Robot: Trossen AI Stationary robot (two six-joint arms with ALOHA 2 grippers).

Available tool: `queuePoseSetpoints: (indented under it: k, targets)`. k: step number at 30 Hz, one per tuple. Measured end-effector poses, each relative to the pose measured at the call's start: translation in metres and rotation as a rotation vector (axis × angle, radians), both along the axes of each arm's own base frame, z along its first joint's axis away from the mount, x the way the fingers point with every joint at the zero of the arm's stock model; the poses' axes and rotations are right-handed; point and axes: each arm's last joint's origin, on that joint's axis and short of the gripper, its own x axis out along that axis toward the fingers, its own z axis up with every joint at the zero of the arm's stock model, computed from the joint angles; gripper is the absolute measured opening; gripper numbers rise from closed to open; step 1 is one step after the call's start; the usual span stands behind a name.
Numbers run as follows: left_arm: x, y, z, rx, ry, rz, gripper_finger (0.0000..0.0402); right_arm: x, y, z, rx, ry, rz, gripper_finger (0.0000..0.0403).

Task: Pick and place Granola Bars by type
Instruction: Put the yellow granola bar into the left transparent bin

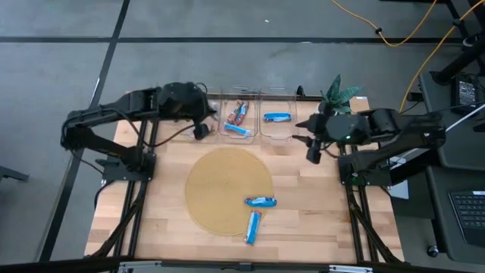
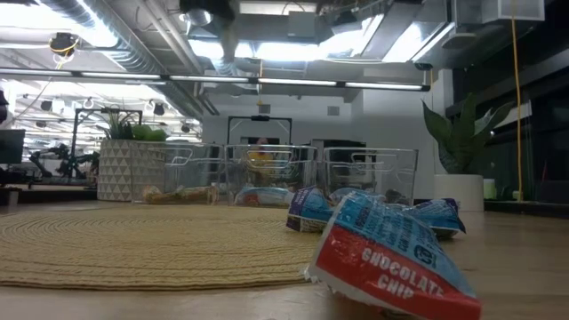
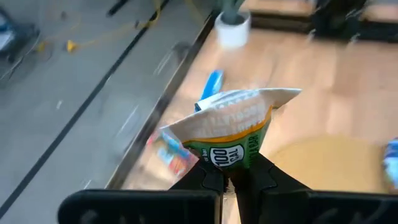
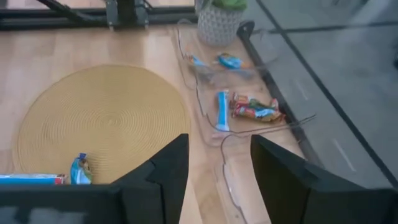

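The sorting is judged to be partly done. A green-and-white wrapped bar (image 3: 233, 127) is pinched at its lower end by the left gripper (image 3: 229, 179), whose fingers are clamped tight on the wrapper; the bar is carried above the far left part of the counter (image 1: 167, 220), near the row of clear bins (image 1: 250, 117). The spot directly under this gripper cannot be made out for certain.

Several bars have been placed already. In the middle bin, just to the right of the left gripper in the overhead view, two red-brown bars (image 1: 240, 112) and a blue bar (image 1: 238, 130) lie together. In the next bin, just beside the right gripper (image 1: 313, 154), one blue bar (image 1: 276, 117) is seen. Whether each bin holds one type only cannot be confirmed.

Two blue bars are left to be sorted: one (image 1: 261, 202) lies on the round woven mat (image 1: 220, 182), the other (image 1: 253, 227) at the mat's near edge, both well in front of the right gripper and closer to it than to the left. The right gripper is held partly open and empty beside the bins.
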Motion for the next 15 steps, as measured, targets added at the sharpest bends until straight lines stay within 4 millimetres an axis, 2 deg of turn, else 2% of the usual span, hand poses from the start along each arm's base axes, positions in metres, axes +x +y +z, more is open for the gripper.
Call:
queuePoseSetpoints:
  k: [8, 15]
  targets:
    - [-0.014, 0.034, -0.011, -0.060, 0.112, 0.134, 0.0006, -0.026, -0.005, 0.014, -0.027, -0.067, 0.024, 0.0173]
    - [-0.023, 0.066, -0.023, -0.105, 0.197, 0.233, 0.0006, -0.044, -0.008, 0.014, -0.032, -0.033, 0.025, 0.0173]
